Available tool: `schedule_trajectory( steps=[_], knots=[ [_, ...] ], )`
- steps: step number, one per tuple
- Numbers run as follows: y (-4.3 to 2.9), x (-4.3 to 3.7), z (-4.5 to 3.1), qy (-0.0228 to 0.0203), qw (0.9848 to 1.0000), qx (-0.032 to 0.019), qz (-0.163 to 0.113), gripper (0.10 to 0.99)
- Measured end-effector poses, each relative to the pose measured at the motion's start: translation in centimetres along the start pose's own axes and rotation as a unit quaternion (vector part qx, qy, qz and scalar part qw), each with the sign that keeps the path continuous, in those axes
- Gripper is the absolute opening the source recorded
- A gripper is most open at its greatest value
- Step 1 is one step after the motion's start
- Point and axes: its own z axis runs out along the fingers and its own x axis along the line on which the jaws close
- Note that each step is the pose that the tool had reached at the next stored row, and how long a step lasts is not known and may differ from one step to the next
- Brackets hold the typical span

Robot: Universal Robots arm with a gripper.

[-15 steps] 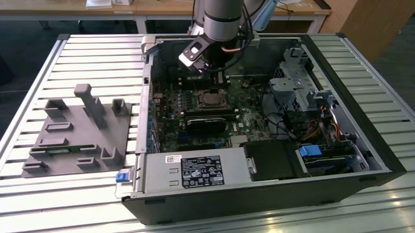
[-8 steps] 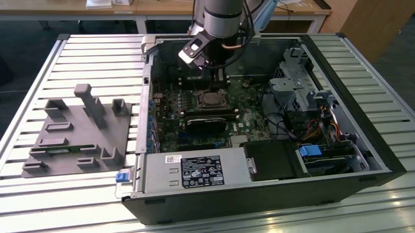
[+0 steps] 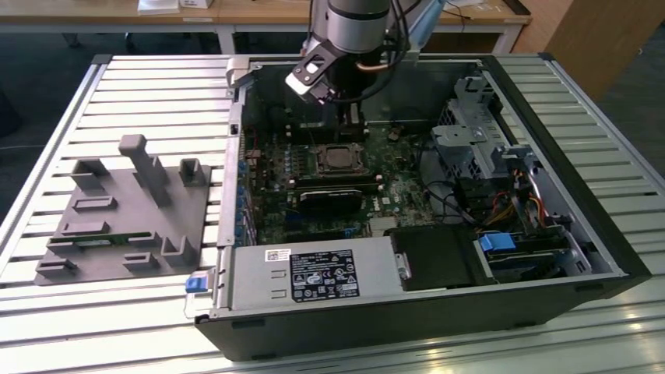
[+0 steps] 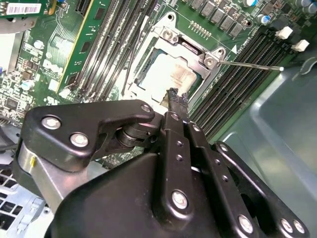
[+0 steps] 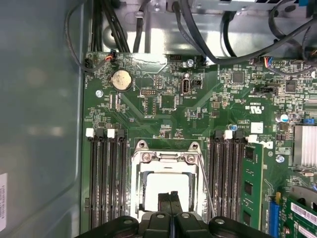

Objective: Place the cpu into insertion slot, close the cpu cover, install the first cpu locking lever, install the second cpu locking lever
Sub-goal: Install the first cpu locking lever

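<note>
The cpu lies in the insertion slot on the green board, its pale metal top showing through the window of the cpu cover. The silvery cover lies flat over it. One thin locking lever sticks out sideways from the socket, and the other is seen as a slanted rod beside the frame. My gripper hangs just above the socket's edge, fingers shut together with nothing between them. In the exterior view the gripper stands over the far side of the socket.
Long black memory slots flank the socket on both sides. A black heatsink block sits in front of it, with a power supply, drive cage and cables inside the case. A grey fixture lies outside on the exterior view's left.
</note>
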Motion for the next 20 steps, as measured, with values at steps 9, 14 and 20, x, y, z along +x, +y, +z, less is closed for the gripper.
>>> schedule_trajectory(
  steps=[9, 14, 20],
  knots=[
    [-0.01, -0.01, -0.90, 0.0000, 1.0000, -0.0003, 0.000, 0.106],
    [-0.01, -0.01, -0.91, 0.0000, 1.0000, -0.0004, -0.008, 0.106],
    [-0.02, -0.01, -0.90, -0.0006, 0.9988, -0.0009, -0.049, 0.106]
  ],
)
